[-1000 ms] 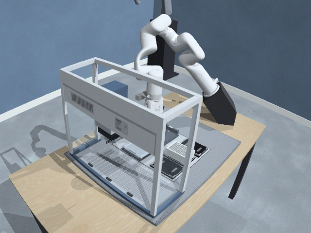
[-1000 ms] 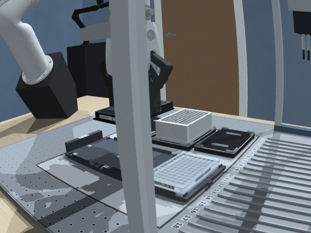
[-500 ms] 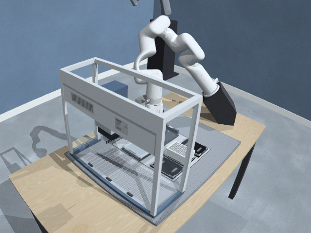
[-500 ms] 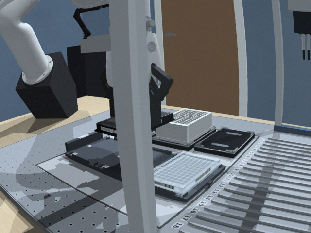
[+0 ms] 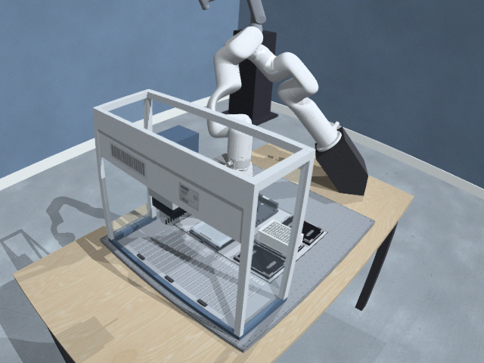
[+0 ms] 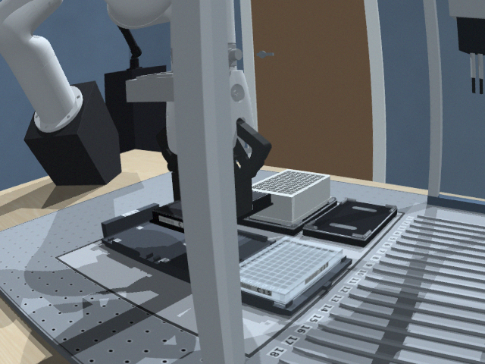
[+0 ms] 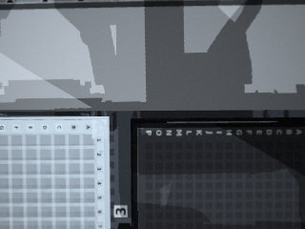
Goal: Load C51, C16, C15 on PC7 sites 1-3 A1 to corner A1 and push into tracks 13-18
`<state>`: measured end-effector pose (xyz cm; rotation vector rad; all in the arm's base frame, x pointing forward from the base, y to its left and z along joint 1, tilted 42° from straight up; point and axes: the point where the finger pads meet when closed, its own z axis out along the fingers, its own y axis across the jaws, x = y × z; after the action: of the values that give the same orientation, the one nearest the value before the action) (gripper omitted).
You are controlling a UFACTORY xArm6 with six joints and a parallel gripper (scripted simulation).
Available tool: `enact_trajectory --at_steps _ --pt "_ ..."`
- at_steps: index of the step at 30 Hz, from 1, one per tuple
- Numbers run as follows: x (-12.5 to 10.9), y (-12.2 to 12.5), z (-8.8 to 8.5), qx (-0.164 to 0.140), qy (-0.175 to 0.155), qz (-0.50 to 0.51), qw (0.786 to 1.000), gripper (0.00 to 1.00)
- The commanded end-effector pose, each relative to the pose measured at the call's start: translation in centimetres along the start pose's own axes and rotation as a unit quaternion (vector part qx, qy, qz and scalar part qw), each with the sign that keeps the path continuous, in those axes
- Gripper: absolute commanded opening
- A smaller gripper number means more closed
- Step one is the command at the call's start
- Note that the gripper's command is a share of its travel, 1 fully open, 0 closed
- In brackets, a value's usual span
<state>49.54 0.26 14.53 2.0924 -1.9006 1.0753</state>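
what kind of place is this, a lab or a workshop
Most likely a lab automation bench: a frame-built liquid-handling instrument with numbered loading rails, microplates such as a clear 96-well plate and a deep-well block, and a robot arm working on the table.

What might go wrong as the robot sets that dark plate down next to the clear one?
1. The dark plate held in the gripper hangs close beside the clear plate; slightly off, it could catch that plate's edge or sit tilted on the locators.
2. The carrier lies loose on the apron, so a skewed touchdown might shove it.
3. The white deep-well block stands right beside the fingers; they could bump it.
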Motion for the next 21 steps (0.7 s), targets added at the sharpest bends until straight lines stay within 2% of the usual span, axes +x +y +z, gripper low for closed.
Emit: enact_trajectory --at_steps 1,21 --pt "0.0 -0.1 0.6 0.001 0.0 0.0 1.0 0.0" --pt "0.0 -0.1 3.5 0.001 0.0 0.0 1.0 0.0"
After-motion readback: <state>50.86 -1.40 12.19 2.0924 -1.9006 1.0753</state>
